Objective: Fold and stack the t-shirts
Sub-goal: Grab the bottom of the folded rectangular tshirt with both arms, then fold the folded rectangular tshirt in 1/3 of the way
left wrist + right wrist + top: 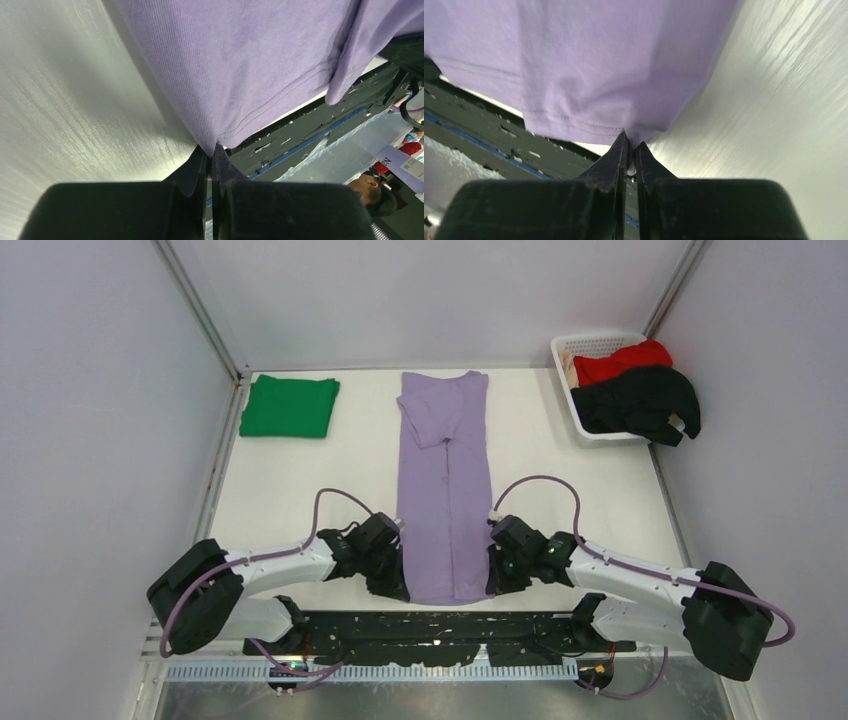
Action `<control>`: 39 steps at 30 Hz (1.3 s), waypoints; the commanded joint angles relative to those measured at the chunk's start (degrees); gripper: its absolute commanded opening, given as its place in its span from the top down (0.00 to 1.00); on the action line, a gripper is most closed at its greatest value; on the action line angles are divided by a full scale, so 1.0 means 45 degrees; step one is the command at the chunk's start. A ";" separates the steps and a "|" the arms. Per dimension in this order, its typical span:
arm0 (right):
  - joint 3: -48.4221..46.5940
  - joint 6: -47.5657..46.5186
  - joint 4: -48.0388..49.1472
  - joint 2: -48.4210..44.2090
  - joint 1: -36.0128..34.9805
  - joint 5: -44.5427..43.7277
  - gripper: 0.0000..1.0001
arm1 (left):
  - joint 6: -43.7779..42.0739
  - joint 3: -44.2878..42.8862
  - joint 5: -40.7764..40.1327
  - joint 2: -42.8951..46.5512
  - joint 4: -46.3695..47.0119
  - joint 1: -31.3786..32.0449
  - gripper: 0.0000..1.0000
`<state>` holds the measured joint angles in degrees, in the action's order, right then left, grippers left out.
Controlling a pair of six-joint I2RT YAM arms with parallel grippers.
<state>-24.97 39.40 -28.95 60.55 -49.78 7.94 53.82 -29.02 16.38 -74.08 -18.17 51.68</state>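
Note:
The lavender t-shirt lies in a long narrow strip down the middle of the table, sleeves folded in. My left gripper is shut on its near left hem corner. My right gripper is shut on its near right hem corner. Both corners are pinched between the black fingers, a little off the table. A folded green t-shirt lies at the back left. A red t-shirt and a black t-shirt are heaped in the white basket.
The basket stands at the back right corner, with the black shirt spilling over its right rim. Grey walls close in the table on both sides and behind. A black base plate runs along the near edge.

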 commanded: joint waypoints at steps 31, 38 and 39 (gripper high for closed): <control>-0.9780 -0.3723 0.3197 0.7512 0.5318 -0.2892 0.93 | -0.3519 -1.1077 0.1492 -0.7130 -0.1529 -0.6503 1.00; -1.0652 -0.3819 0.3635 0.8795 0.5900 -0.2302 0.92 | -0.3691 -1.2870 0.1464 -0.8728 -0.2054 -0.6868 1.00; -1.0820 -0.3836 0.3677 0.9025 0.5968 -0.2229 0.92 | -0.3730 -1.3089 0.1458 -0.8922 -0.2170 -0.6906 1.00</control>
<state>-69.67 23.46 -15.92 99.11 -24.10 -3.70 38.85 -83.09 22.11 -111.90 -25.58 21.63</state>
